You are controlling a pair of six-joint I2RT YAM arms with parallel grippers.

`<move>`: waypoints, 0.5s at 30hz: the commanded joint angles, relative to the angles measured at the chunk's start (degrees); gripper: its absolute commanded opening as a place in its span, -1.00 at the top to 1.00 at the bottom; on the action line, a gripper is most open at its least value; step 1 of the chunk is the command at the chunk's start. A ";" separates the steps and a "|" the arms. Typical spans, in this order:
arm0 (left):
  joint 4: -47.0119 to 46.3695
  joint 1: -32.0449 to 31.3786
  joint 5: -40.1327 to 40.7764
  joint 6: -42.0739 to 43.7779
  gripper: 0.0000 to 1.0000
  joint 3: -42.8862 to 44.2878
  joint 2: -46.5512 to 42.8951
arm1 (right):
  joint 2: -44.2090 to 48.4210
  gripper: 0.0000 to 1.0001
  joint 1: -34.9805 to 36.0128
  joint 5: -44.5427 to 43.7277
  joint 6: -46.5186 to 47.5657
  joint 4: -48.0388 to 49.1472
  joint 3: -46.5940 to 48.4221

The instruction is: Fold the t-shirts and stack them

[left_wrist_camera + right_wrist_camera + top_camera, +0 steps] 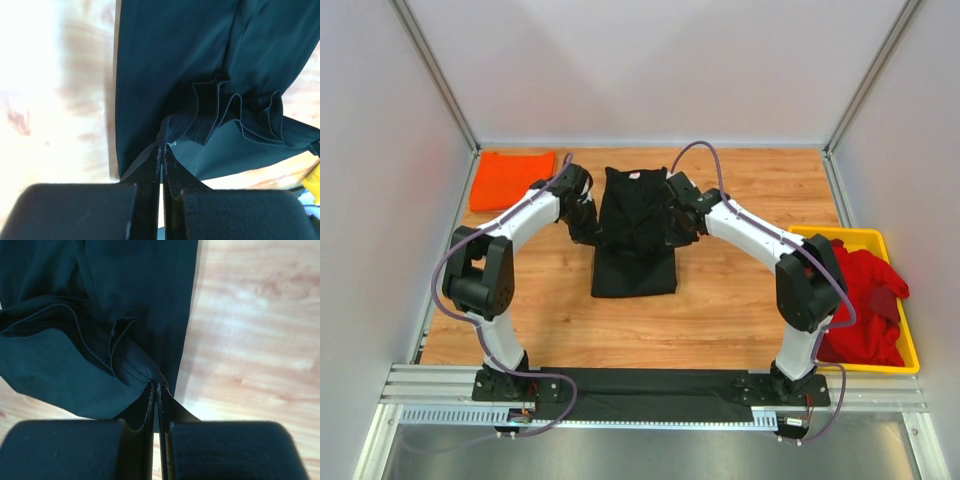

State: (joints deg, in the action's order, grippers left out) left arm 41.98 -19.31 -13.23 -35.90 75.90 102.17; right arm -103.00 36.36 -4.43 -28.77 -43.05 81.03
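Both side edges of the black t-shirt (635, 240) are pinched. Left gripper (161, 152) clenches one, right gripper (156, 390) the other.

I'm watching the left arm (520, 222) and right arm (752, 232) showing white shells between chunky black joints, each trailing a looping purple cable (698, 144). Up close, matte black fingers (147, 190) are filling my wrist views.
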 commanded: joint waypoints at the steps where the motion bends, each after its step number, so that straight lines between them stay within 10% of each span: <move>1: 3.37 1.64 -0.47 3.20 1.00 6.88 3.19 | -3.16 0.99 -1.73 0.73 4.95 -3.53 7.19; 15: 3.46 5.69 -3.20 4.96 1.00 17.25 12.52 | -12.40 0.99 -5.95 3.37 9.79 -2.92 18.28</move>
State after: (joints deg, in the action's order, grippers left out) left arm 45.36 -14.13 -14.28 -33.08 89.38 112.95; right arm -114.28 30.72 -1.85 -21.85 -47.29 96.75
